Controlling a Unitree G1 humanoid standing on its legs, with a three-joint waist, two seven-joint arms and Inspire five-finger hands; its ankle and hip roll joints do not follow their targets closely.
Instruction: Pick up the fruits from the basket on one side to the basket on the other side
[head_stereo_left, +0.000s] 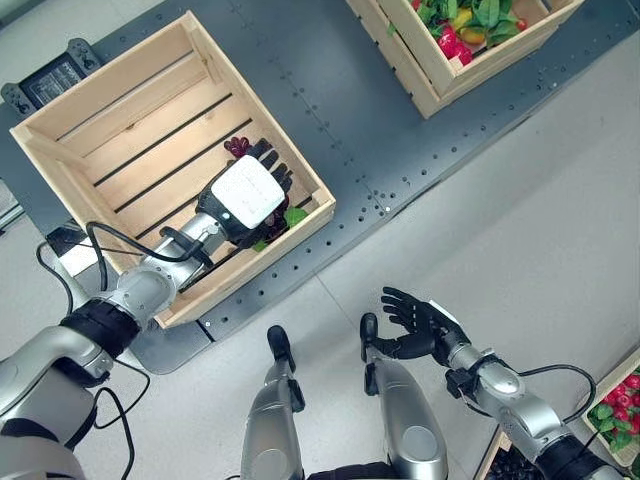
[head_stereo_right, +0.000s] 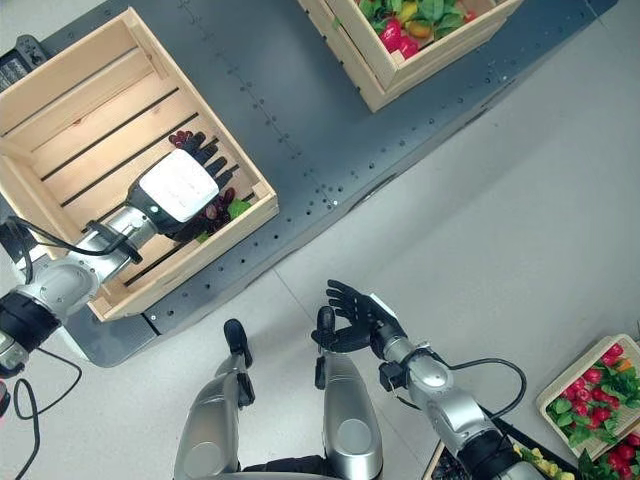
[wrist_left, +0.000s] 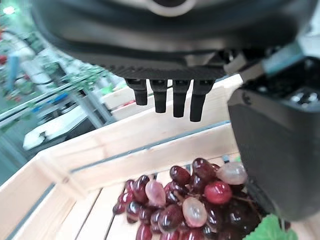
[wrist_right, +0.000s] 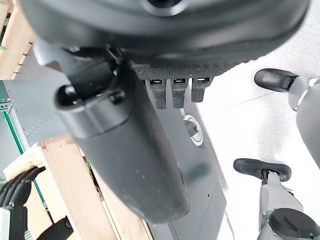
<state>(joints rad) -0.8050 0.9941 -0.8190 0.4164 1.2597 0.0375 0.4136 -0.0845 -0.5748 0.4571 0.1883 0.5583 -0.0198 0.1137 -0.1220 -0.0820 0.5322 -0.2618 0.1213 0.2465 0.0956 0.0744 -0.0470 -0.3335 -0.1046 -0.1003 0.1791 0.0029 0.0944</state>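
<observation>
A bunch of dark red grapes (wrist_left: 185, 200) with a green leaf (wrist_left: 272, 227) lies on the slats in the near right corner of the wooden crate (head_stereo_left: 260, 265) at the left. My left hand (head_stereo_left: 245, 195) hovers palm down right over the grapes (head_stereo_left: 238, 146), fingers (wrist_left: 173, 102) straight above them and the thumb beside the bunch, open. A second wooden crate (head_stereo_left: 500, 65) at the top right holds red, yellow and green produce. My right hand (head_stereo_left: 415, 320) is open and holds nothing, high over the light floor.
Both crates stand on a dark grey platform (head_stereo_left: 330, 110). At the lower right a tray (head_stereo_right: 560, 375) holds red fruits and greens. A black device (head_stereo_left: 50, 80) lies beyond the left crate. Light floor stretches between the platform and the tray.
</observation>
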